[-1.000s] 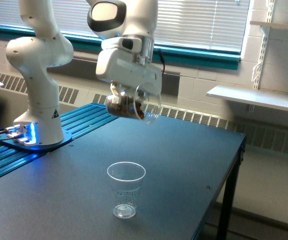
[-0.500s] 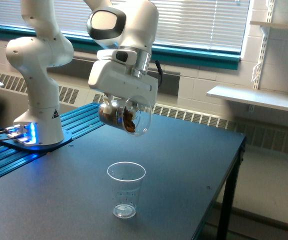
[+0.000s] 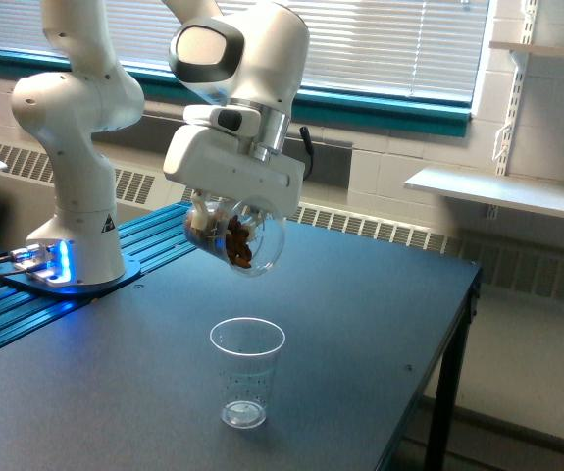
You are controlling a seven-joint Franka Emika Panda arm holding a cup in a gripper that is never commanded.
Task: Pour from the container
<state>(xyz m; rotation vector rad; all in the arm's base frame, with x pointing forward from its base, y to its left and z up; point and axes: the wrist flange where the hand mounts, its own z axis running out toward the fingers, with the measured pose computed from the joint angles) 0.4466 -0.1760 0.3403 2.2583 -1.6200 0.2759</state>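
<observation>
Claw (image 3: 225, 204) clamped on container (image 3: 234, 234), tilted mouth-down, above and slightly behind small cup (image 3: 246, 371) on table (image 3: 360, 324). Brown bits (image 3: 237, 242) near lip. Advice: bring mouth over cup rim, tip slowly, keep pieces from overshooting onto table.

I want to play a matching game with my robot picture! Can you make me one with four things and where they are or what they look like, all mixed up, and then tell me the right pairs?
Things:
1. container
2. small cup
3. table
4. robot base

Descriptions:
A. glowing blue at one side
B. standing upright and empty
C. dark, flat top
D. tilted in the air with brown bits inside

Right pairs: 1-D, 2-B, 3-C, 4-A
</observation>
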